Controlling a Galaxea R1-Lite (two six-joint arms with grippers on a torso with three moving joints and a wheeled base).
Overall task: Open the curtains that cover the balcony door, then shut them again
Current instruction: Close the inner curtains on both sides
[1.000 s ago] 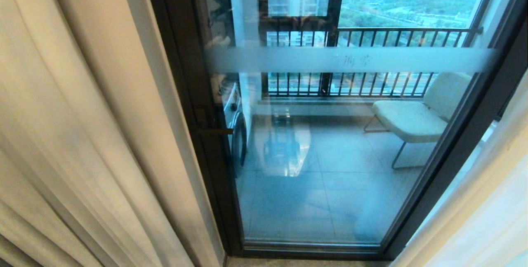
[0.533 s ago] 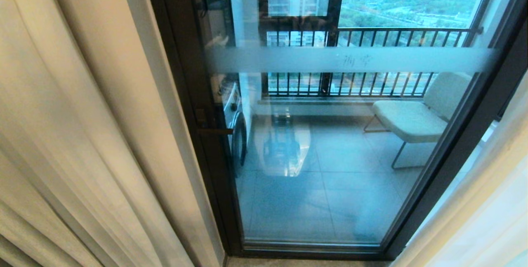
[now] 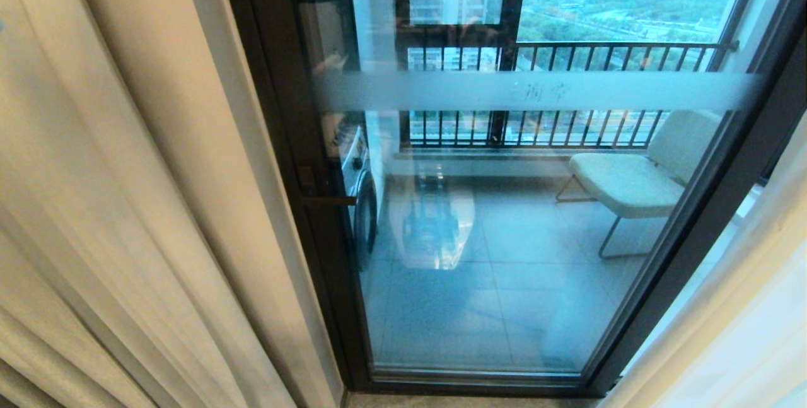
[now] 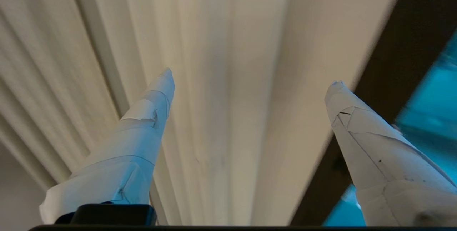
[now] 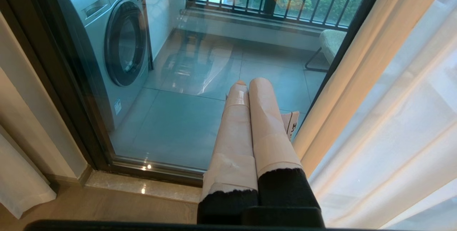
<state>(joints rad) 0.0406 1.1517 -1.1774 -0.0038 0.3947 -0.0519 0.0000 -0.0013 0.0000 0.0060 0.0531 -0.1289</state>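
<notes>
Across the left of the head view hang the curtains (image 3: 126, 206), cream drapes gathered in long vertical folds beside the dark frame of the balcony door (image 3: 504, 238), whose glass stands uncovered; a sheer panel (image 3: 744, 332) is drawn off to the right. Seen from the left wrist, the left gripper (image 4: 250, 77) points straight at the drape's folds, which run lengthwise away from it, the door frame just to one side. Its fingers are spread wide and hold nothing. This arm is clearly the nearer one. In front of the door glass, the right gripper (image 5: 246, 83) is held still with fingers pressed together, empty.
</notes>
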